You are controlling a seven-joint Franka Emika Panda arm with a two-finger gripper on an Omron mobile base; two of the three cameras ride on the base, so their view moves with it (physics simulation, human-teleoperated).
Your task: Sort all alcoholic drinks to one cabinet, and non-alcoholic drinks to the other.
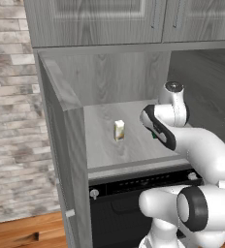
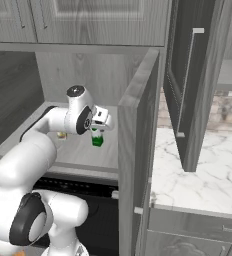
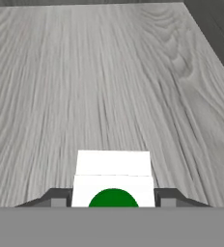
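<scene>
Your gripper sits inside the narrower cabinet niche, above the black oven, and its two dark fingers are pinched on the green and white carton — one on each flank, as the hand view shows. The carton hangs directly below the hand, standing upright with its long axis vertical, its top up between the fingers and its green lower half toward the grey shelf. You cannot tell from either base view whether its base touches the shelf or is just off it. In the hand view you get only the carton's white top with a green patch cut off by the lower edge, so the cap is not clear. From the left base view the arm covers nearly all of it; only a sliver of green shows beside the wrist. The cream-yellow carton stands upright on the same shelf, off to the hand's left and apart from it; in the right base view it is mostly hidden behind the forearm, a pale scrap at best. Beyond the fingers, the shelf's wood grain runs away from the hand toward the back wall.
</scene>
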